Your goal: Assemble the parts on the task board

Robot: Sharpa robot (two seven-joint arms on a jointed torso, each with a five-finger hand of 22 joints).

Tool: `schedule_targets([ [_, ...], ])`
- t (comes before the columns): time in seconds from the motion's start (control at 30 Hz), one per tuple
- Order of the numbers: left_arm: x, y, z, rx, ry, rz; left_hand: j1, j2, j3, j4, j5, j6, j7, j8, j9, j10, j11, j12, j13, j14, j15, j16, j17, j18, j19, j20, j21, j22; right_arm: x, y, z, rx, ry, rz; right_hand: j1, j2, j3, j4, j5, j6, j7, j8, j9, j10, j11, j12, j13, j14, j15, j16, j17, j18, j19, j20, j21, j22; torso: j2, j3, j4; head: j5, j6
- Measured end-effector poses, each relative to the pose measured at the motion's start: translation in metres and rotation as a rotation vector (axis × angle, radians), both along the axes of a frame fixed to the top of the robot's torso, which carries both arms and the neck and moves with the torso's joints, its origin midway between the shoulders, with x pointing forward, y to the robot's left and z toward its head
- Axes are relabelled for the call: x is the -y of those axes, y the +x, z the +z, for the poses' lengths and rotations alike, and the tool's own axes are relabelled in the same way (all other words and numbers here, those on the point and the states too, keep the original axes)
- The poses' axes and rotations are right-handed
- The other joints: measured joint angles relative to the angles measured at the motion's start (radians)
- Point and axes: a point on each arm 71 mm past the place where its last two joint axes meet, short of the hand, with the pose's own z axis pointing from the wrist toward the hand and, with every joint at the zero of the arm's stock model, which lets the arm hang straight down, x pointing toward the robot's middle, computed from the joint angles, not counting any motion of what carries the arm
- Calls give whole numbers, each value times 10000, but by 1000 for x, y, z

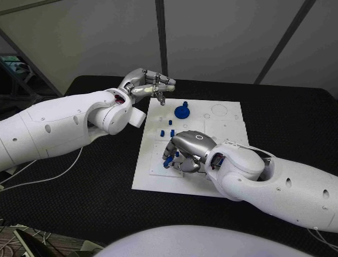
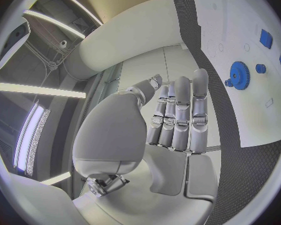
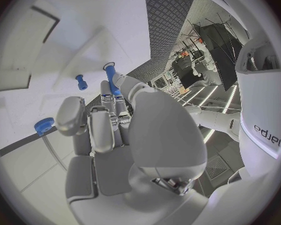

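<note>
The white task board (image 1: 158,174) (image 2: 259,115) (image 3: 59,40) lies in the middle of the black table. My right hand (image 1: 187,150) (image 3: 109,130) hovers over its middle with the fingers curled down, and a long blue peg (image 3: 110,76) (image 1: 167,156) stands pinched at the fingertips. A small blue stud (image 3: 82,82) and a round blue toothed piece (image 3: 44,125) lie close by. A blue gear (image 1: 182,112) (image 2: 239,75) sits on the far part of the board, with small blue pieces (image 1: 171,123) near it. My left hand (image 1: 146,84) (image 2: 178,117) hovers above the board's far left corner, fingers straight, holding nothing.
The board has round holes (image 1: 218,110) and slots at its far right. Black table (image 1: 292,123) surrounds the board on all sides. White cables (image 1: 30,179) trail off the table's left edge.
</note>
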Motion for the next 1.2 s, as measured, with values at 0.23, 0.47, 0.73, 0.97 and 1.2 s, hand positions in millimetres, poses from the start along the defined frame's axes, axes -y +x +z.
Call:
schedule_targets([
  [0.23, 0, 0, 0, -4, 2, 0, 0, 0, 0, 0, 0, 0, 0, 0, 0, 0, 0, 0, 0, 0, 0, 0, 1, 0, 0, 0, 0, 1, 1, 0, -2, -73, -151, 48, 0, 0, -1, 1, -3, 27, 30, -2, -1, 0, 0, -16, -1, 0, 0, 0, 0, 0, 0, 0, 0, 0, -2, -2, -6, 7, -13],
  [0.47, 0, 0, 0, -9, 2, -8, 0, 0, 0, 0, 0, 0, 0, 0, 0, 0, 0, 0, -9, 0, 0, 0, -11, -1, 0, 0, 0, -10, 1, 0, -3, -53, -290, 62, -3, 2, -4, 3, -5, 25, 31, -9, 1, 0, 0, -38, -4, 0, 0, -1, -16, 0, 0, 0, 0, -25, -2, -2, -6, 8, -22],
  [0.73, 0, 0, 0, -12, 0, -18, 0, 0, 0, 0, 0, 1, 0, 0, 0, 1, -1, 0, -8, 0, 0, 0, -11, 0, 0, 0, 0, -9, -1, 0, -2, 88, -416, 63, -71, 52, -6, 4, -15, -56, 94, -72, 1, -3, 3, -165, 1, 0, 0, -1, -59, -1, -40, 40, 0, -96, 1, -6, -6, -6, -39],
  [0.97, 0, 0, 0, -16, 0, -26, 0, 0, 0, 0, 0, 1, 0, 0, 0, 0, 0, 0, -8, 0, 0, 0, -10, -1, 0, 0, 0, -9, -2, -1, -4, 148, -492, 114, -667, -240, -149, 152, 114, -727, 244, -472, -177, -1011, 325, -748, -195, 13, 169, -1, -169, 1, -225, 225, -158, -282, 2, -7, -7, -7, -41],
  [1.2, 0, 0, 0, -26, 3, -29, 0, 0, 0, 0, 0, 0, 0, 0, 0, 1, -1, 0, -8, 0, 0, 0, -9, 0, 0, 0, 0, -8, -2, -1, -5, 167, -511, 153, -733, -440, -291, 155, 114, -1131, 192, -542, -218, -1469, 431, -829, -198, 35, 219, -54, -240, 0, -270, 270, -207, -368, 3, -6, -6, 5, -55],
])
